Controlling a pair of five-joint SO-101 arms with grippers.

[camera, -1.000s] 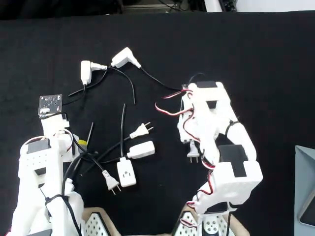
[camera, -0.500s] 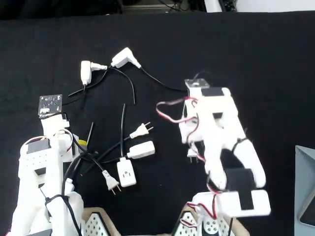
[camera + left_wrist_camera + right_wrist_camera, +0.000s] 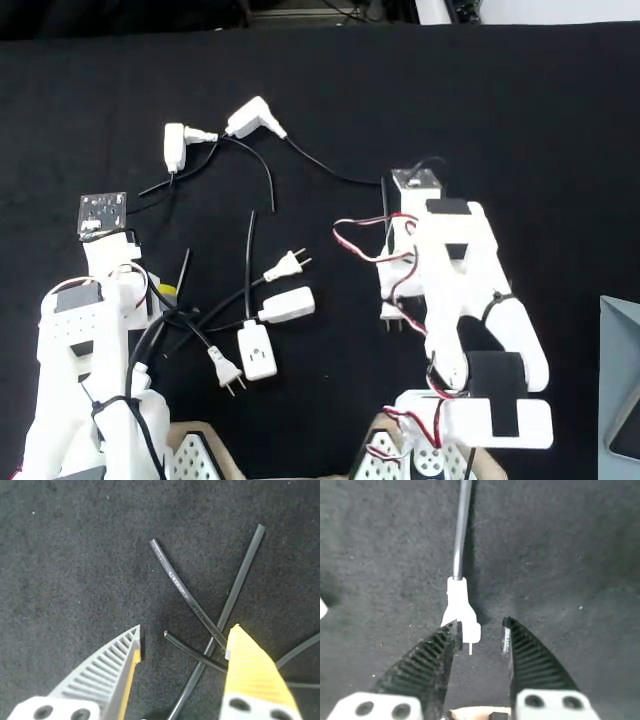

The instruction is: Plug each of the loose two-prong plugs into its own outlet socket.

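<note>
The black table [image 3: 560, 120] carries loose white plugs [image 3: 285, 265], outlet sockets [image 3: 257, 352] and black cords [image 3: 262, 170].

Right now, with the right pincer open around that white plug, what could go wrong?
The white plug sits off-centre, close against one finger of the right pincer, so closing may twist it rather than grip it squarely. The left pincer hangs open over crossed black cords and could snag one.

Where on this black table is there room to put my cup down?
The widest bare cloth lies on the far right side, bordered by the right arm and the grey box. The far strip beyond the white adapters is also free. The middle, toward the left arm, is crowded with plugs, sockets and cords.
</note>
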